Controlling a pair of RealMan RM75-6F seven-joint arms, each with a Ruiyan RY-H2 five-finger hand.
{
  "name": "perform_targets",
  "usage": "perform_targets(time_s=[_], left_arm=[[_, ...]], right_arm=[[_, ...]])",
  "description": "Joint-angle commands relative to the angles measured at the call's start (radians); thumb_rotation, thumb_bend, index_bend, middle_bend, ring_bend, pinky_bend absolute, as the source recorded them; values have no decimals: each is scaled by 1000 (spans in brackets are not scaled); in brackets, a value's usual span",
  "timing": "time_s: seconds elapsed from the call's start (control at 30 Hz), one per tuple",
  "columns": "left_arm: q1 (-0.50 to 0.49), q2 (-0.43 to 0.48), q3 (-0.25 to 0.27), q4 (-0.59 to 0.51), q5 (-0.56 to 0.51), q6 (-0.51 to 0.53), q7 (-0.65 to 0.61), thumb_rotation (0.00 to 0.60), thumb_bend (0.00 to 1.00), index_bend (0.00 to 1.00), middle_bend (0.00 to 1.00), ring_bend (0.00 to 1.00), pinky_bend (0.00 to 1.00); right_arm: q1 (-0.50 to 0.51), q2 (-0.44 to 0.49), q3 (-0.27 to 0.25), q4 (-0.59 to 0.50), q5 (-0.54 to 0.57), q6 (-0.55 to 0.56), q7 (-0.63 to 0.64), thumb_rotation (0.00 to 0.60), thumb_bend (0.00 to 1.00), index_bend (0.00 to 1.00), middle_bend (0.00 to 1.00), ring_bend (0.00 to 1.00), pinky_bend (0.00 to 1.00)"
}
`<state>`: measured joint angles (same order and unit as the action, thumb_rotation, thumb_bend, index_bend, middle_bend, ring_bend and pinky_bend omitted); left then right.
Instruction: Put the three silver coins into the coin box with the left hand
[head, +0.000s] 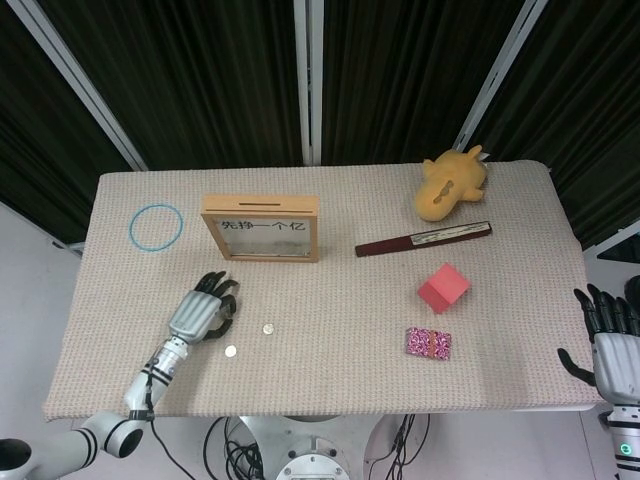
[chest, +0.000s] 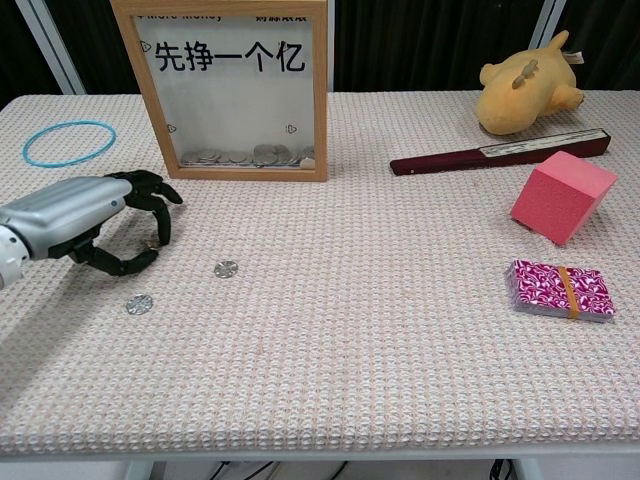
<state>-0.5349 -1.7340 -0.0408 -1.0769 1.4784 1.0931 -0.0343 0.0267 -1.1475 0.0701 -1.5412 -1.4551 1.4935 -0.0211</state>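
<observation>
The wooden-framed coin box (head: 261, 228) (chest: 225, 90) stands upright at the back left, with several coins behind its clear front. Two silver coins lie loose on the cloth, one (chest: 226, 268) (head: 267, 328) to the right of my left hand and one (chest: 139, 303) (head: 230, 351) in front of it. My left hand (chest: 90, 215) (head: 203, 310) rests low on the table. Its fingers and thumb curl around a third coin (chest: 149, 247), which is barely visible between them. Whether they grip it I cannot tell. My right hand (head: 608, 345) hangs beyond the table's right edge, fingers spread and empty.
A blue ring (chest: 68, 142) lies at the back left. A yellow plush toy (chest: 525, 88), a dark folded fan (chest: 500, 151), a pink cube (chest: 561, 196) and a banded card deck (chest: 558, 288) occupy the right half. The beige cloth covers the table (chest: 380, 380).
</observation>
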Motion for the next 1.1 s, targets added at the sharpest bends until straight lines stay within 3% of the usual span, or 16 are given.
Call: perform_targets(time_s=[0.03,0.43,1.1], left_arm=[[1,-9,-1,17,10,19,0,600,318,507,174,1,75],[12,-66,0,135,44,101,27,600,393,546,232,22,86],[23,-47,-4,114,45,130,31,600,412,578,247,27,116]], right_arm=[[2,-1,-1,0,-2,-3,-1,600,181,0,0,0,0],[2,0,-2,3,3,-9,3,600,181,0,0,0,0],[2,4,-5,-4,4,-16,0,600,187,0,0,0,0]])
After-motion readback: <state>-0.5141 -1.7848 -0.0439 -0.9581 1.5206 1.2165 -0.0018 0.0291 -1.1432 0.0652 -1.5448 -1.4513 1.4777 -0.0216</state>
